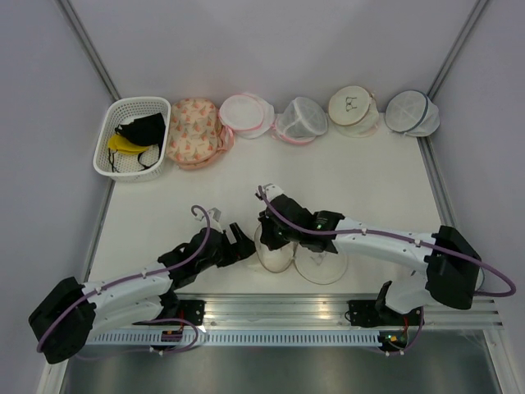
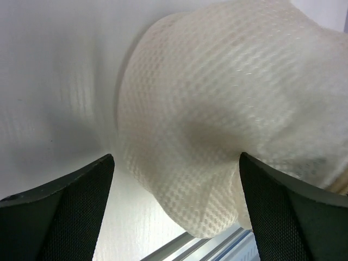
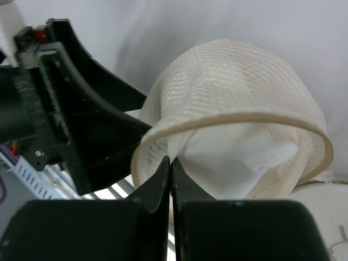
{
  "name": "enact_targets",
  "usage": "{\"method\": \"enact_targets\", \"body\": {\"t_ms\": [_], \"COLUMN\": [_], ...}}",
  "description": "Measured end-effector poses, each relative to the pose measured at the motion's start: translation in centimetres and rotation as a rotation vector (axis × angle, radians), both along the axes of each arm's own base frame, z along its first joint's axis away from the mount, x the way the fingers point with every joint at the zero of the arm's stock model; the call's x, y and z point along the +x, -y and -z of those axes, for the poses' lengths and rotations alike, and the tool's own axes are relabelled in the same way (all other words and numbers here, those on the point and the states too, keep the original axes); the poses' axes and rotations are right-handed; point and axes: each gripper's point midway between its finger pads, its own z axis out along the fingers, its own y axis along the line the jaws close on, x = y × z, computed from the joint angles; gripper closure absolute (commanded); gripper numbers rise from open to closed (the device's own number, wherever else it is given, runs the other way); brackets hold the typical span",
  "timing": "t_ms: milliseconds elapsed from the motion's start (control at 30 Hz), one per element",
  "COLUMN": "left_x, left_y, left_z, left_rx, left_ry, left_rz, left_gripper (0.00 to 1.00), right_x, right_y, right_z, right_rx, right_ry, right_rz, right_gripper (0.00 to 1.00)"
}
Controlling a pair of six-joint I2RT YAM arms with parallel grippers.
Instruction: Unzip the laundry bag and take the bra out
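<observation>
Risk: laundry bag (image 1: 275, 250), at 6 o'clock on tabletop (image 1: 344, 180), may drag along with bra (image 3: 239, 157) unless left jaws clamp it.
Left jaws gape wide, straddling mesh dome, contact unclear; right jaws pinched shut on white fold at mouth's 7 o'clock rim, seemingly bra; thin bite could slip.

We count one open cream-white mesh laundry bag (image 1: 277, 256) between the jaws. Well beyond them are five round zipped fabric pouches (image 1: 301, 121), one white plastic basket (image 1: 104, 148), one black bra (image 1: 143, 127) and one yellow bra (image 1: 123, 145).
</observation>
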Motion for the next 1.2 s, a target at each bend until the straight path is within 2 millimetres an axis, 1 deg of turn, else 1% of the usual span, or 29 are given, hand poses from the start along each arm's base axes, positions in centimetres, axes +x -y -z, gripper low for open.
{"method": "enact_targets", "body": {"t_ms": [67,133,367,467,567,667,867,1000,1133,1200], "left_x": [0.2,0.4,1.1,1.2,1.3,1.2,1.2,1.0,1.0,1.0], "left_y": [-0.3,-0.6,-1.9,-2.3,-2.4,-2.5,-2.5,-2.7,-2.7,-2.7], "left_z": [-0.2,-0.8,-3.3,-3.8,-3.9,-3.8,-3.8,-3.3,-3.3,-3.3], "left_rx": [0.009,0.015,-0.012,-0.018,-0.02,-0.017,-0.015,0.0,0.002,0.002], "left_ry": [0.001,0.015,0.092,0.109,0.115,0.111,0.108,0.096,0.095,0.095], "left_rz": [-0.017,-0.038,-0.103,-0.119,-0.125,-0.126,-0.127,-0.126,-0.126,-0.126], "left_gripper": [0.0,0.0,0.0,0.01,0.01,0.0,0.0,0.0,0.0,0.0], "right_x": [-0.4,-0.7,-2.1,-2.3,-2.4,-2.8,-4.4,-5.0,-5.0,-4.8], "right_y": [-0.1,0.0,1.1,1.7,1.8,1.8,2.9,4.5,6.0,6.0], "right_z": [-1.5,-2.5,-4.8,-7.1,-10.3,-13.1,-16.7,-20.4,-23.2,-23.6], "right_rx": [0.039,0.062,0.088,0.106,0.144,0.182,0.278,0.416,0.509,0.519], "right_ry": [0.009,0.014,0.009,0.034,0.07,0.098,0.144,0.232,0.304,0.316], "right_rz": [-0.017,-0.028,-0.076,-0.086,-0.111,-0.157,-0.216,-0.197,-0.149,-0.137], "right_gripper": [1.0,1.0,1.0,1.0,1.0,0.99,0.99,0.99,1.0,0.99]}}
